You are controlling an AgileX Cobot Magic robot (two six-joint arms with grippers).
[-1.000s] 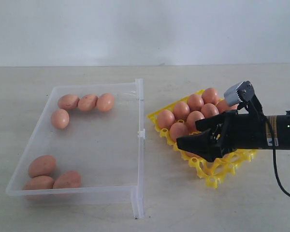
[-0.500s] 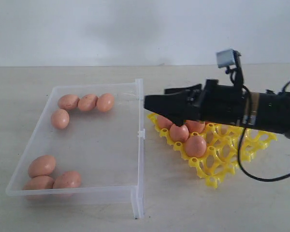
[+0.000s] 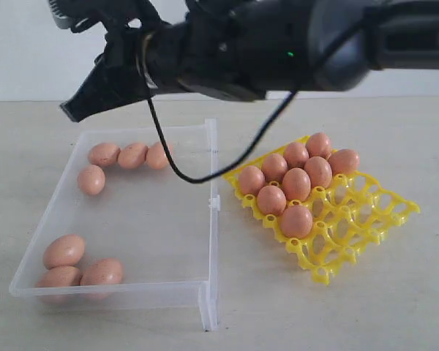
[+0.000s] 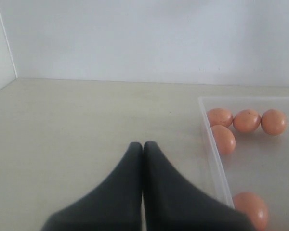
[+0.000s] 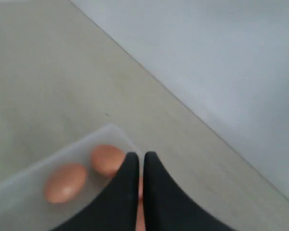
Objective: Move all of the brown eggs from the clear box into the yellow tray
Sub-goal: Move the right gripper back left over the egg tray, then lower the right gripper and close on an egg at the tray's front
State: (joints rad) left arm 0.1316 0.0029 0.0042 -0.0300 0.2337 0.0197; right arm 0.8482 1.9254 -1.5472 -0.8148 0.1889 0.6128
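Right gripper (image 3: 71, 110) crosses to above the clear box's (image 3: 211, 175) far left corner, jaws clenched; left gripper (image 4: 143, 145) likewise clenched.

1. Looks like a robotics lab bench: bare pale table (image 3: 314, 314) under the clear box (image 3: 211, 219).
2. Behind the box, a plain white wall (image 3: 22, 66); above it, a black cabled robot arm (image 3: 263, 44).
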